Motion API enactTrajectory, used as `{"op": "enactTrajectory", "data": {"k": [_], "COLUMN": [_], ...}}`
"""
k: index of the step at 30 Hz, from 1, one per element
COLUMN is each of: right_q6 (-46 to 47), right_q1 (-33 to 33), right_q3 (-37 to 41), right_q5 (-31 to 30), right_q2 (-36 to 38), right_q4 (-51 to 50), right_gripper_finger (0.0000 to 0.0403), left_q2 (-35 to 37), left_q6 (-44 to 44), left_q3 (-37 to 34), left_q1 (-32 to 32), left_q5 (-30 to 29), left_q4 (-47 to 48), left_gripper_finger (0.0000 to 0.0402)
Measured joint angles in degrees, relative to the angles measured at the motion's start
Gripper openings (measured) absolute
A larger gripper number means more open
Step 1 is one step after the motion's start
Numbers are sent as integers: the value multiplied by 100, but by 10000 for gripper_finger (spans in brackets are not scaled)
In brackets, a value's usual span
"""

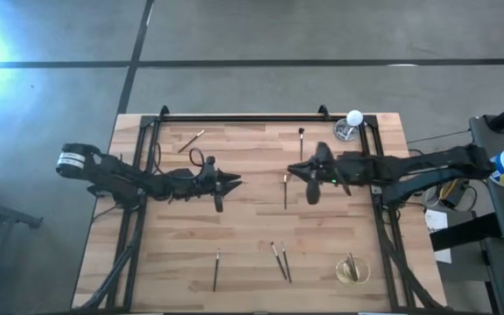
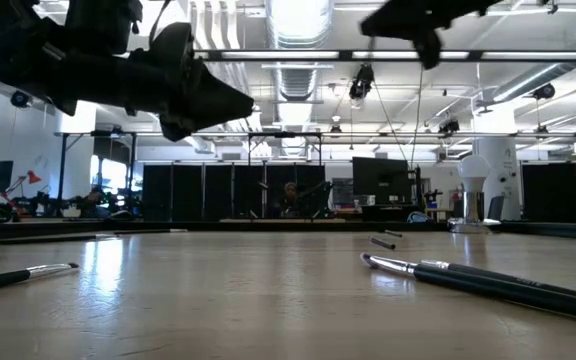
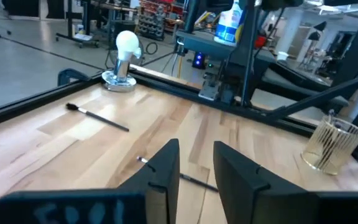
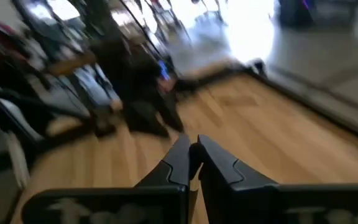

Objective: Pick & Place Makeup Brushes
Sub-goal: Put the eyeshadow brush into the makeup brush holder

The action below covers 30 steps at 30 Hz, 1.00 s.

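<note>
— Where do the thin dark-handled makeup brushes with pale ends lie?

— Scattered flat on the worktop. One [image 1: 192, 140] lies slanted near the far left corner, one [image 1: 301, 142] stands lengthwise near the far edge, another [image 1: 285, 191] sits mid-board.

— And nearer the front?

— A single brush [image 1: 216, 269] lies left of centre; a pair [image 1: 281, 261] lies close together, slightly angled. A few more stand upright in a clear glass cup [image 1: 352, 269].

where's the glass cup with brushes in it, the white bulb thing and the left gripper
glass cup [image 1: 352, 270], high view, on its rim
white bulb [image 3: 127, 43], left wrist view, on its round top
left gripper [image 3: 196, 165], left wrist view, between its open fingertips
</note>
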<state>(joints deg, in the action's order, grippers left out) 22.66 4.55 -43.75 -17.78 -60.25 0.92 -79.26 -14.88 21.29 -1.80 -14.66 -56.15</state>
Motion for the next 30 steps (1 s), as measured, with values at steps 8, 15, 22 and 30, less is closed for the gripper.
{"op": "enactTrajectory", "data": {"k": [8,15,22,30], "right_q6": [2409,4272,5410,7255], "right_q1": [1439,2668,3835,5233], "right_q3": [-1315,-2472,-3468,-3990], "right_q5": [-1329,-1559,-1190,-1188], "right_q2": [264,-546,-1469,-2184], "right_q4": [-4077,-5899,-7007,-7811], "right_gripper_finger": [12,12,12,12], "left_q2": [0,0,0,0], "left_q6": [28,-5,-59,-59], "left_q3": [-98,-98,-100,-100], "left_q1": [7,7,7,7], "left_q5": [13,17,44,44], "left_q4": [-45,-21,230,222], "left_gripper_finger": [91,92,92,92]}}
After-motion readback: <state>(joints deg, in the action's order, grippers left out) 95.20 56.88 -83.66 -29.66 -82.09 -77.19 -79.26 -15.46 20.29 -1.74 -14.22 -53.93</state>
